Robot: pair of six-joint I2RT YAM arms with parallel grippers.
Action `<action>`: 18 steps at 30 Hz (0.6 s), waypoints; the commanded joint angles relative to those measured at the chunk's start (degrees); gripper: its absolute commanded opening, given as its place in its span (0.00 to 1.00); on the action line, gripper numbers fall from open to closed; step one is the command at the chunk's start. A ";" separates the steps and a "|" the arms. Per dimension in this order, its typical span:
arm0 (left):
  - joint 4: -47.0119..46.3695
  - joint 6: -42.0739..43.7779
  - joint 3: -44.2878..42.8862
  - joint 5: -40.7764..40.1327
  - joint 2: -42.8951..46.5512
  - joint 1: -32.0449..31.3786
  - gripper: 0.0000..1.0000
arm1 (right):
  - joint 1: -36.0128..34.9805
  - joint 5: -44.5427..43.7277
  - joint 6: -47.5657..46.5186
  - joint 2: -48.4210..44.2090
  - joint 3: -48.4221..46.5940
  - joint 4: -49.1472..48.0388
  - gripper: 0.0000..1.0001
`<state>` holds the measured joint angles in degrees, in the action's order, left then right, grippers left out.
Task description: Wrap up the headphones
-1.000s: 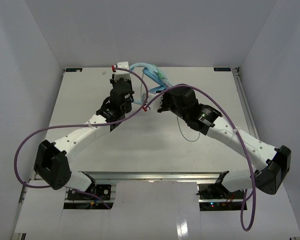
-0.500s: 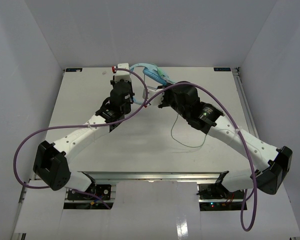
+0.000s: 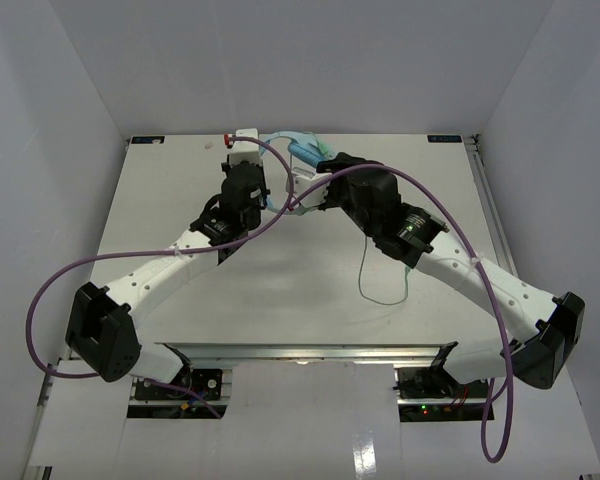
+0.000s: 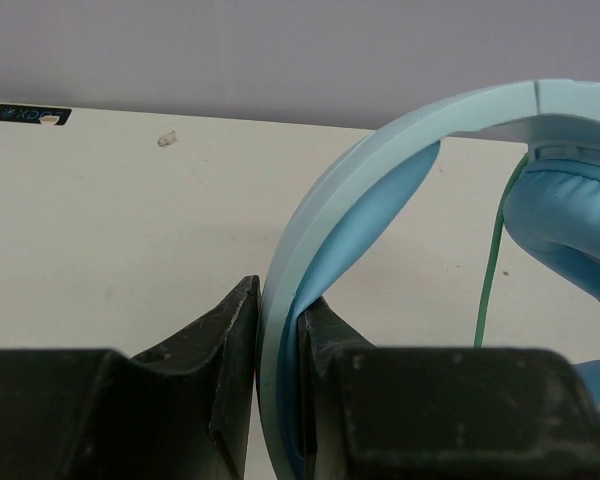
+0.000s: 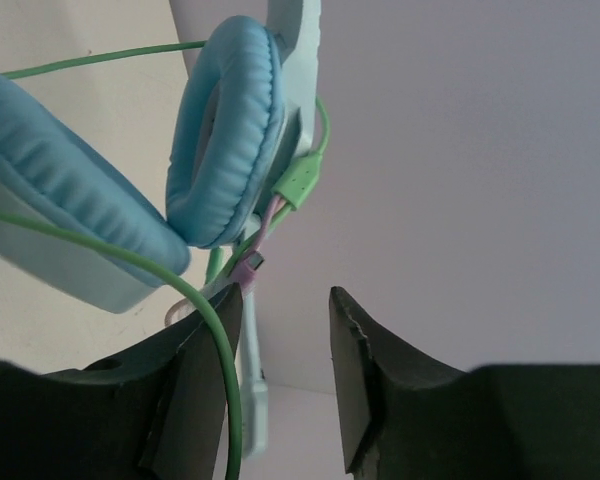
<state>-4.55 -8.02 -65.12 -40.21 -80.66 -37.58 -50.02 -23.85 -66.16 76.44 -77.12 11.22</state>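
While the light blue over-ear headphones [image 4: 380, 165] are clamped by their curved headband between the closed jaws of the left gripper [image 4: 277, 300] near the white table's [image 3: 180, 200] far edge, the right gripper [image 5: 285, 300] is held partly open and empty just beside one padded earcup [image 5: 225, 130], its finger crossed by the thin green cord [image 5: 100, 59].

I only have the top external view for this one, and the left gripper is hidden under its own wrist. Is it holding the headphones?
Observer: Yes. The left wrist view shows the left gripper shut on the headband of the headphones.
Operator: And the right gripper?
Observer: The right gripper is open, with nothing between its jaws.
Operator: Where is the cord?
Observer: The cord drapes across one of its fingers, close by an earcup.
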 commanded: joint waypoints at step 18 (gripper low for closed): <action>-1.08 1.61 3.15 4.33 7.20 0.05 0.00 | 4.07 -1.06 -0.75 0.11 -5.17 -8.61 0.54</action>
<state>-1.70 -7.01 -62.86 -38.44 -78.65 -37.47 -47.47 -25.09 -67.36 76.65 -77.91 7.34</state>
